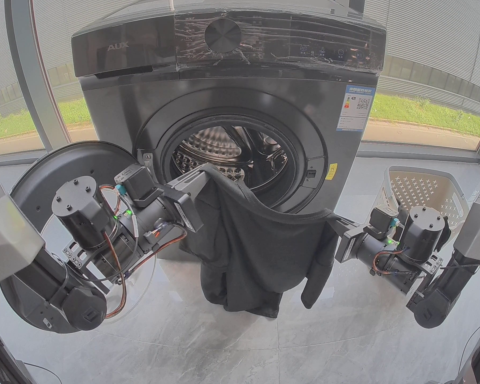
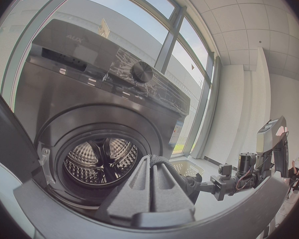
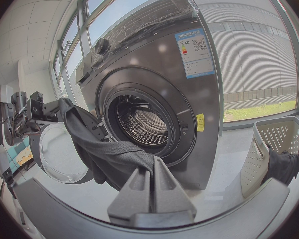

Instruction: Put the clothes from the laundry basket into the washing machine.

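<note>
My left pincer (image 1: pixel 196 180) and right pincer (image 1: pixel 333 221) are both clamped on one dark garment (image 1: pixel 250 241), which is strung between them before the washing machine (image 1: pixel 144 108). The door (image 1: pixel 64 169) stands open. The drum (image 1: pixel 224 150) looks empty, and the garment hangs outside it. Another dark piece (image 3: pixel 284 165) drapes over the laundry basket (image 1: pixel 426 188) rim. Judgement: early stage, nothing loaded, and I have at least two items left.
</note>
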Robot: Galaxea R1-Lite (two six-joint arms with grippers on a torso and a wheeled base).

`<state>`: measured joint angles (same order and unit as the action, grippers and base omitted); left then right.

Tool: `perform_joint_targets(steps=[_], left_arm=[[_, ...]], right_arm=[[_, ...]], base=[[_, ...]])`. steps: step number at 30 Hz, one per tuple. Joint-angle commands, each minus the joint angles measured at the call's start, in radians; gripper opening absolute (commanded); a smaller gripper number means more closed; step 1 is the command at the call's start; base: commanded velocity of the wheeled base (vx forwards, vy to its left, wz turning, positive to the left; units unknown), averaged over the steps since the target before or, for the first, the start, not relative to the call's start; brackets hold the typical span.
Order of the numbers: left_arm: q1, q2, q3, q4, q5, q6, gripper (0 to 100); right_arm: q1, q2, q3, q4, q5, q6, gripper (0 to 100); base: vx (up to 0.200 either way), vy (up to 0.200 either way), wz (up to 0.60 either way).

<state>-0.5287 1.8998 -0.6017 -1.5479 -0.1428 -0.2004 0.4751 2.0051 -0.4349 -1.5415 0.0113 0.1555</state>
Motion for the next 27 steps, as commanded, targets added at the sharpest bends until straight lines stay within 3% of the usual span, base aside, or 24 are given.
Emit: perform_joint_targets(steps=[1,2,3,15,27], left_arm=[[0.003,-0.002,-0.033,-0.001,0.000,-0.004,0],[0.001,-0.001,-0.036,-0.001,0.002,-0.002,0],[0.000,-0.001,-0.038,0.000,0.003,-0.004,0],[-0.019,0.004,-0.072,0.000,0.006,-0.004,0],[-0.045,-0.002,-0.072,0.000,0.023,0.004,0]], right_arm=[[0.003,0.018,0.007,0.000,0.001,0.001,0],[0.007,0.018,0.007,0.000,0.001,-0.001,0],[0.011,0.018,0.007,0.000,-0.001,0.001,100],[0.027,0.020,0.085,0.000,0.003,0.012,100],[0.028,0.035,0.088,0.001,0.003,0.012,100]], base=[[0.000,0.000,0.00],[0.000,0.000,0.00],[0.000,0.000,0.00],[0.000,0.000,0.00],[0.000,0.000,0.00]])
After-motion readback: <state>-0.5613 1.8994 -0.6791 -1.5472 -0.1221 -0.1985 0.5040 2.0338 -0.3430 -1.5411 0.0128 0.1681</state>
